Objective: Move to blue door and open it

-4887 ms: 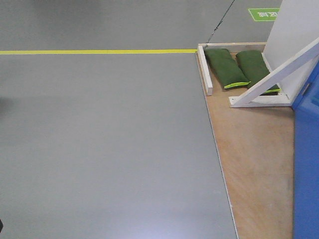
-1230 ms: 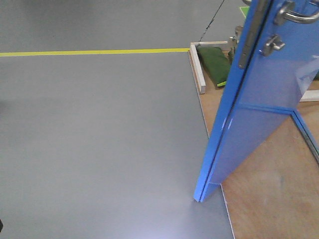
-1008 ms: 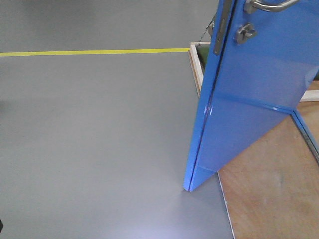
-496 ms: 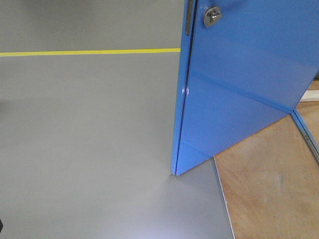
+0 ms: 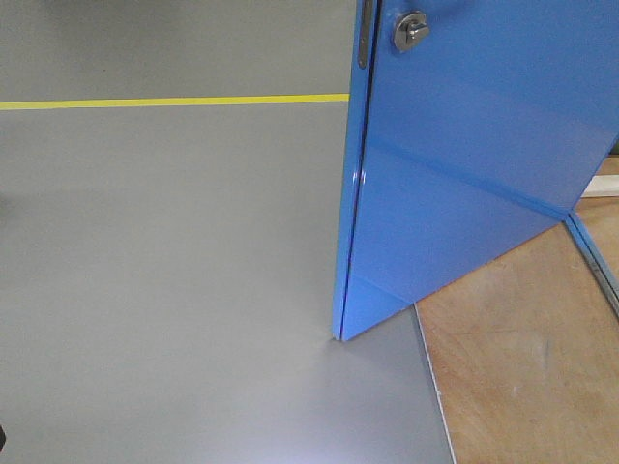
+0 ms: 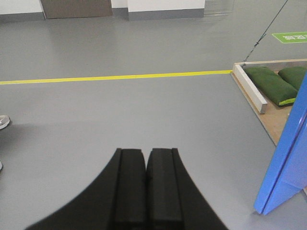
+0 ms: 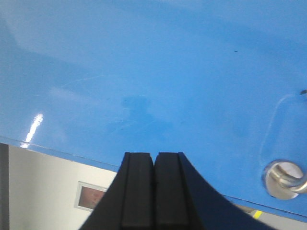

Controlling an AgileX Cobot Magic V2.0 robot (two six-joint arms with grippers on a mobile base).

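Observation:
The blue door (image 5: 464, 174) stands swung open over the grey floor, its free edge toward me and its round silver lock (image 5: 410, 30) at the top of the front view. Its lower corner also shows in the left wrist view (image 6: 288, 163). In the right wrist view the glossy blue panel (image 7: 153, 72) fills the frame, with the base of a silver fitting (image 7: 287, 178) at the lower right. My left gripper (image 6: 145, 153) is shut and empty above the floor, left of the door. My right gripper (image 7: 154, 155) is shut and empty, close in front of the door face.
A wooden base board (image 5: 522, 367) lies under the door at the right. A yellow floor line (image 5: 174, 101) runs across the far floor. Green sandbags (image 6: 271, 84) and a white wooden rail (image 6: 249, 88) lie on the board's far end.
The door has swung from nearly shut to wide open toward me, covering the sandbags in the front view. In the last half second it has not moved.

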